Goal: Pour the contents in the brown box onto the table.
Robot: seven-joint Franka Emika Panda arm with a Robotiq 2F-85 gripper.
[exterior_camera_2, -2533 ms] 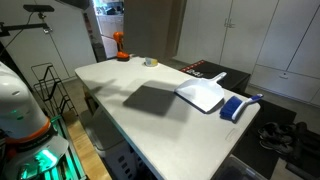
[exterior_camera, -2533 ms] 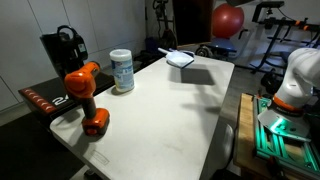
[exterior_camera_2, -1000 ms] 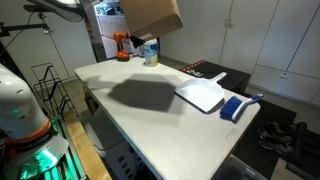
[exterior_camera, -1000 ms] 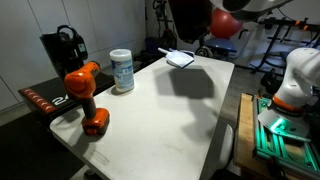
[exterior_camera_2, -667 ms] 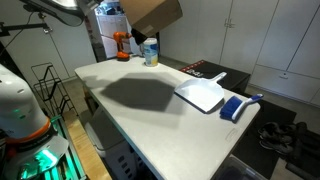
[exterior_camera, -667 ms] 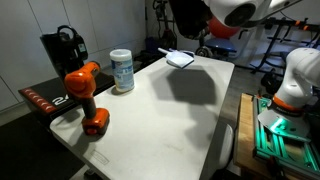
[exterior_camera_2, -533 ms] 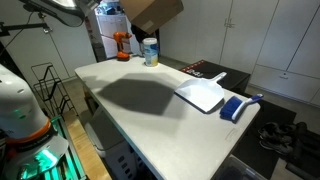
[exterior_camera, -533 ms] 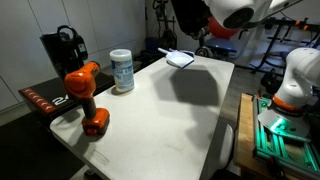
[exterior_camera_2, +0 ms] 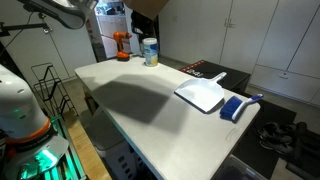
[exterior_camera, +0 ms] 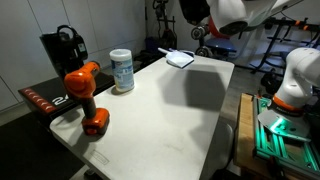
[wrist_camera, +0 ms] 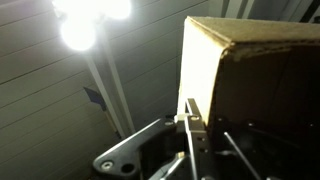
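In the wrist view the brown box [wrist_camera: 255,70] fills the right side, tan cardboard seen against ceiling lights. My gripper [wrist_camera: 193,122] is shut on its wall, with one finger lying along the box's edge. The box is held high above the white table [exterior_camera: 170,115]. Only its lower corner [exterior_camera_2: 149,5] shows at the top edge of an exterior view. Its broad shadow lies on the table [exterior_camera_2: 135,100]. The contents are hidden; no black fabric pieces show on the table or in the box.
An orange-and-black drill [exterior_camera: 84,95] [exterior_camera_2: 120,47] and a white canister [exterior_camera: 122,71] [exterior_camera_2: 150,50] stand at one end. A white dustpan [exterior_camera: 180,59] [exterior_camera_2: 203,95] and blue brush [exterior_camera_2: 233,107] lie at the other. A black side surface [exterior_camera: 40,100] adjoins the table.
The box has risen and tilted, and has left the exterior views almost entirely. Its shadow on the table has grown and shifted. Nothing has landed on the table.
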